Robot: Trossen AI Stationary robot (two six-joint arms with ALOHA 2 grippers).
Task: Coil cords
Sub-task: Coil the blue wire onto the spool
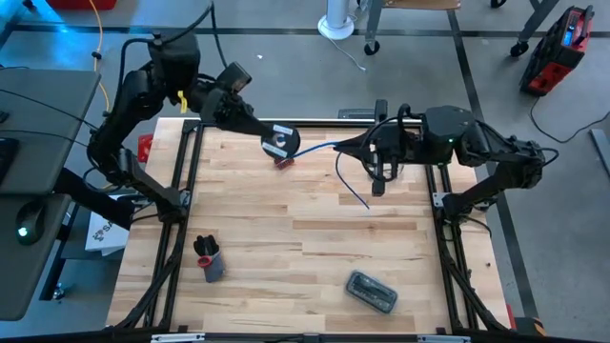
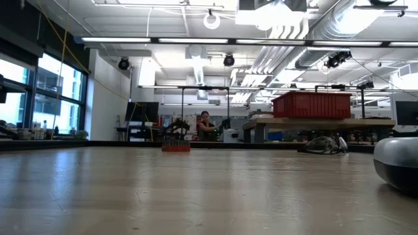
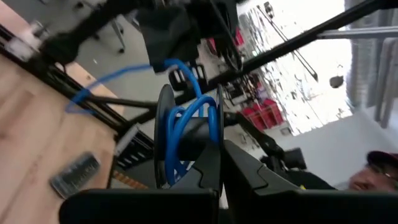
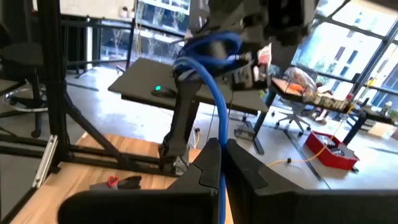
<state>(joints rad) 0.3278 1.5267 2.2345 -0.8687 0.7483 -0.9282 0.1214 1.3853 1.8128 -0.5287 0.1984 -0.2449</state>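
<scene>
Cord [image 1: 319,148] — thin, blue, limp — ran above the table's [image 1: 286,229] far side from the reel [image 1: 278,142] clenched in the left gripper [image 1: 282,145] to the right gripper [image 1: 377,187], pinched shut on it; light, probably slippery — best held near the reel.

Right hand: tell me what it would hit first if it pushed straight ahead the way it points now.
Likely the black reel held by the left hand. The right hand, shut on the blue cord, points along that cord toward it. Depth is uncertain.
</scene>
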